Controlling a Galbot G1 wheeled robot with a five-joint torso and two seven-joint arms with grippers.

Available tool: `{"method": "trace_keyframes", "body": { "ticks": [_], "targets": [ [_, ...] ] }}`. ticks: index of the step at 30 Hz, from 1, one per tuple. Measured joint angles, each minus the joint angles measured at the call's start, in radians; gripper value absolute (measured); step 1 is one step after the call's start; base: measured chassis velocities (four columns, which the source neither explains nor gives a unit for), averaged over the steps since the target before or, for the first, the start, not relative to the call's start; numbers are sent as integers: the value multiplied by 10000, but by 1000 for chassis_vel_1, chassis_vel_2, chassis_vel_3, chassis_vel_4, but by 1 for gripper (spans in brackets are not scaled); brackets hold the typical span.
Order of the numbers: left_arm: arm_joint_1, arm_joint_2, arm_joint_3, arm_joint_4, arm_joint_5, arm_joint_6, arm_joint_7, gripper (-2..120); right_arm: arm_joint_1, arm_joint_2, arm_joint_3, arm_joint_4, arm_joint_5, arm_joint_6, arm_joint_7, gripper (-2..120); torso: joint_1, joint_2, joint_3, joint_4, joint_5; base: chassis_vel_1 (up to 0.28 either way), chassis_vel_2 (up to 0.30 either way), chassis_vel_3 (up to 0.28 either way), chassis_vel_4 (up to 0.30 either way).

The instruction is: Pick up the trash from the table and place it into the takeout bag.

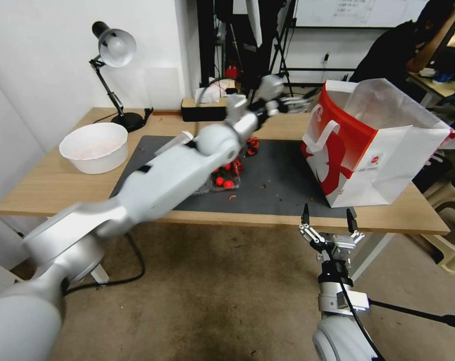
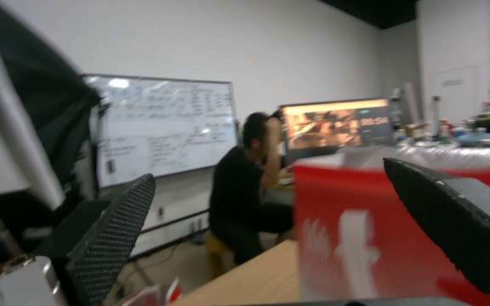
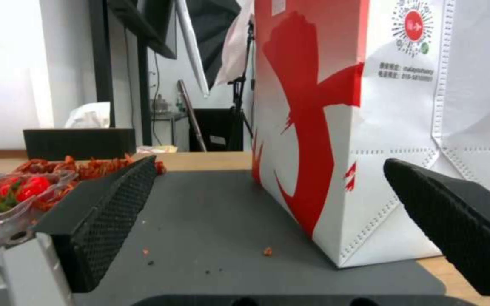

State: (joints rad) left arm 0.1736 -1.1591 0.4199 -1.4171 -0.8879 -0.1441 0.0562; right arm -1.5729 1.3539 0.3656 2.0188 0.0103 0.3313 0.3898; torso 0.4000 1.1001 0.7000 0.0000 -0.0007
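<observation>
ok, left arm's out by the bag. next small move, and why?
Probably draw the left gripper back from the bag, toward the table's near left edge. Its jaws stand open and empty beside the takeout bag. The right gripper hangs open above the table edge.

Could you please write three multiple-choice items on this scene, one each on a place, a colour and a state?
1. Where does the takeout bag stand?
A. On the floor
B. At the right end of the table
C. Inside the white bowl

2. What colour is the mat?
A. Dark grey
B. Yellow
C. Blue

3. What state is the right gripper in?
A. Shut on a can
B. Shut on the bag's handle
C. Open and empty

Answers: 1 B, the bag sits partly on the mat at the table's right end. 2 A, the head view shows it dark grey. 3 C, its fingers stand wide apart with nothing between them, at the table's near edge.
</observation>
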Motion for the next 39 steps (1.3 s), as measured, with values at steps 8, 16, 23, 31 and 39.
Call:
{"method": "trace_keyframes", "body": {
  "ticks": [8,16,23,31,39],
  "targets": [
    [3193,1565,-2827,-2034,711,773,-730,100,18,-17,-171,23,-61,-25,-22,100,-1,0,-1,4,3,0,0,0,0],
    [5634,1943,-4715,-3536,1460,1124,-1123,100,37,-55,-246,6,-73,-25,-33,100,-1,0,-1,-1,7,0,0,0,0],
    [8243,1472,-6671,-4963,3021,1235,-1635,100,7,-71,-250,-16,-68,14,-31,100,-2,0,-1,0,8,0,0,0,0],
    [11128,599,-8065,-5832,4728,982,-2506,100,-136,-77,-232,-8,-37,118,4,100,-2,0,-1,3,5,0,0,0,0],
    [12160,132,-8571,-5997,5127,377,-2590,100,-252,-44,-223,-38,-30,178,63,100,-2,0,-1,0,9,0,0,0,0]
  ]
}}
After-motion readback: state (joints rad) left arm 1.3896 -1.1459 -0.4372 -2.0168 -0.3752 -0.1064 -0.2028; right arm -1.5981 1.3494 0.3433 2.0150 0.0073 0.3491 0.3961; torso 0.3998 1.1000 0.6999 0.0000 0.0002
